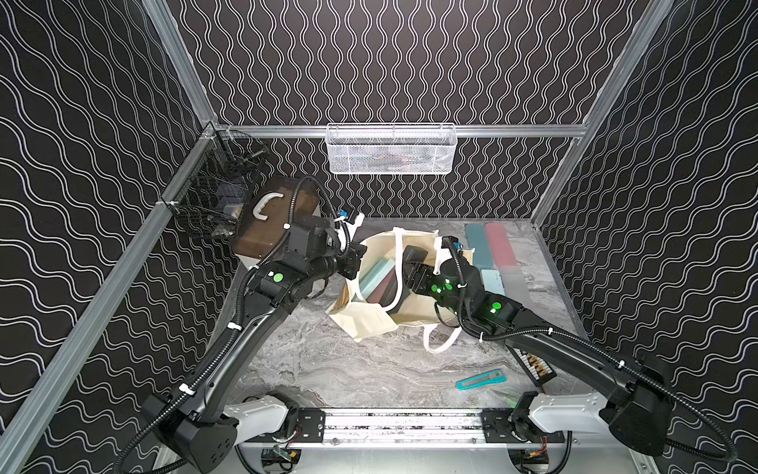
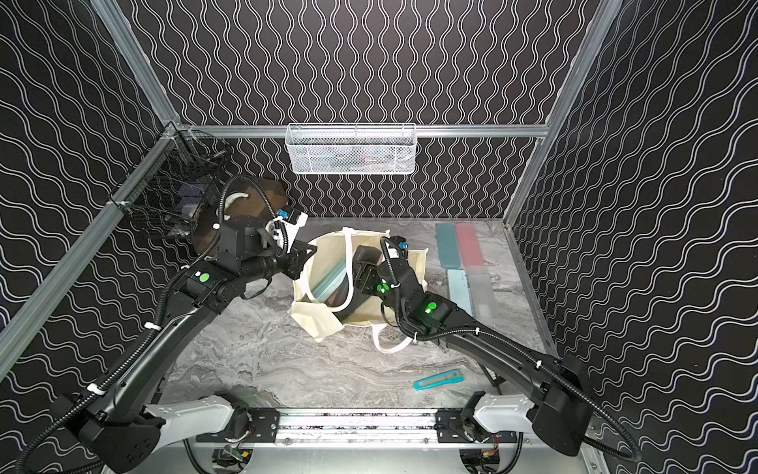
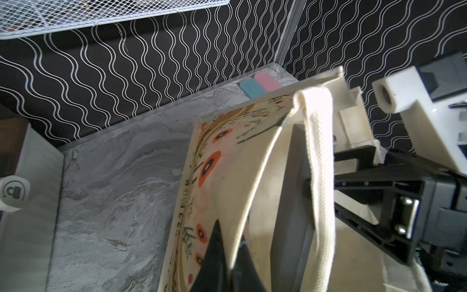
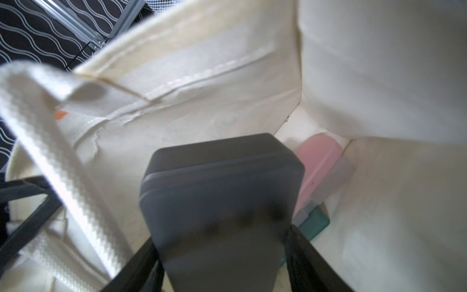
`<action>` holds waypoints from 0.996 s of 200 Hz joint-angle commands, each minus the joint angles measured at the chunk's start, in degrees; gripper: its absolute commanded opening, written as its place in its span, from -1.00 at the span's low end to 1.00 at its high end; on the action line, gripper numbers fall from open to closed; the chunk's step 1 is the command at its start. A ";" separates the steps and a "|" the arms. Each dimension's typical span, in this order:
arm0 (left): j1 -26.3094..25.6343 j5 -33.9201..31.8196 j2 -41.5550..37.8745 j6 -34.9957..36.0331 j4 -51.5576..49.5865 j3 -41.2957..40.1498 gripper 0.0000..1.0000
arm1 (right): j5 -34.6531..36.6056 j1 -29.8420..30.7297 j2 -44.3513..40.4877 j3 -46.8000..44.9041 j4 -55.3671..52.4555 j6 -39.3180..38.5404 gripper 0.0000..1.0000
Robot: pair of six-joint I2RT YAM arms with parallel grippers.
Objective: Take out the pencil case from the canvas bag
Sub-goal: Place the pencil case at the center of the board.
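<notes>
Clamping pencil case [image 4: 222, 192] inside canvas bag [image 4: 192, 108]: right hand [image 4: 222, 263]

canvas bag [image 1: 365, 322] matt cream woven cloth, handle [image 3: 319, 156] ribbed webbing; pencil case [image 4: 222, 192] dark grey, smooth matt, plastic-like; table [image 1: 348, 369] grey marble look, smooth; basket [image 1: 389, 152] white metal mesh
</notes>
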 commanded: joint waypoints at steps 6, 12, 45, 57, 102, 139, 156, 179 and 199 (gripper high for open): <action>0.01 3.12 -0.21 2.04 4.46 0.93 -1.00 | -0.53 0.07 -0.13 1.89 0.90 -5.00 0.09; -0.04 2.19 -0.24 2.17 4.25 0.80 -1.00 | -0.18 0.12 -0.56 1.74 0.97 -5.28 0.09; 0.00 -5.91 -0.97 2.04 3.50 0.49 -1.00 | 1.65 0.07 -3.81 0.54 0.28 -5.68 0.09; -0.04 -8.75 -1.22 1.80 3.60 0.36 -1.00 | 1.59 0.07 -5.10 0.09 -0.02 -5.59 0.09; 0.01 -14.26 -0.86 1.19 2.90 0.94 -1.00 | 3.63 0.03 -9.73 -1.06 -2.46 -4.75 0.08; -0.03 -17.94 -1.46 1.00 2.86 0.68 -1.00 | 5.97 -0.01 -13.26 -1.18 -5.28 -5.46 0.08; 0.02 -21.23 -1.23 0.69 2.14 1.05 -1.00 | 6.69 -0.01 -14.63 -0.72 -6.49 -6.57 0.07; 0.05 -27.29 -0.96 -1.17 1.02 1.98 -1.00 | 8.54 -0.13 -15.94 0.63 -9.64 -7.71 0.05; 0.01 -31.73 -0.24 -2.52 -1.30 3.43 -1.00 | 12.02 -0.69 -16.73 2.33 -13.41 -8.28 0.03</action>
